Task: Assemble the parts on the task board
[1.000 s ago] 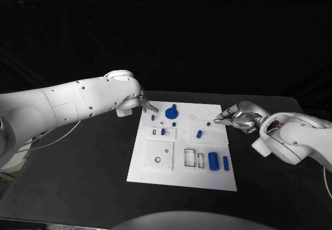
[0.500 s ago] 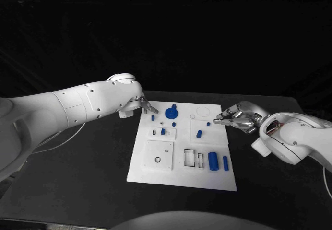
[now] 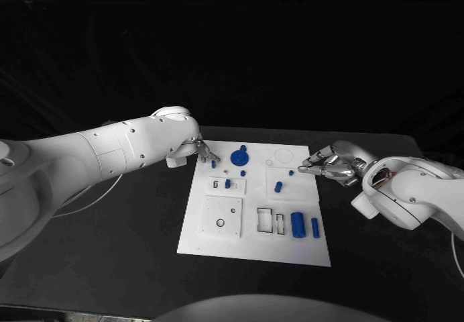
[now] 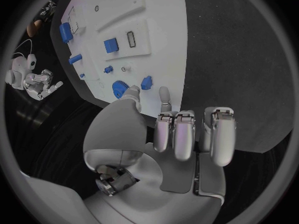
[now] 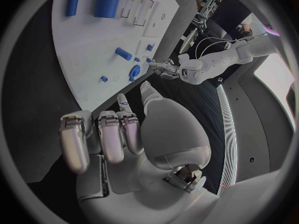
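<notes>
Left hand (image 3: 205, 150) hovers at the task board's (image 3: 218, 240) far left corner, thumb and one finger extended near a small blue part (image 4: 147, 82), other fingers curled, holding nothing. Board carries a blue disc (image 3: 239, 159), small pegs, two blue cylinders (image 3: 299, 226) at its near right. Right hand (image 3: 328, 165) sits off the board's far right edge, fingers curled, empty.
</notes>
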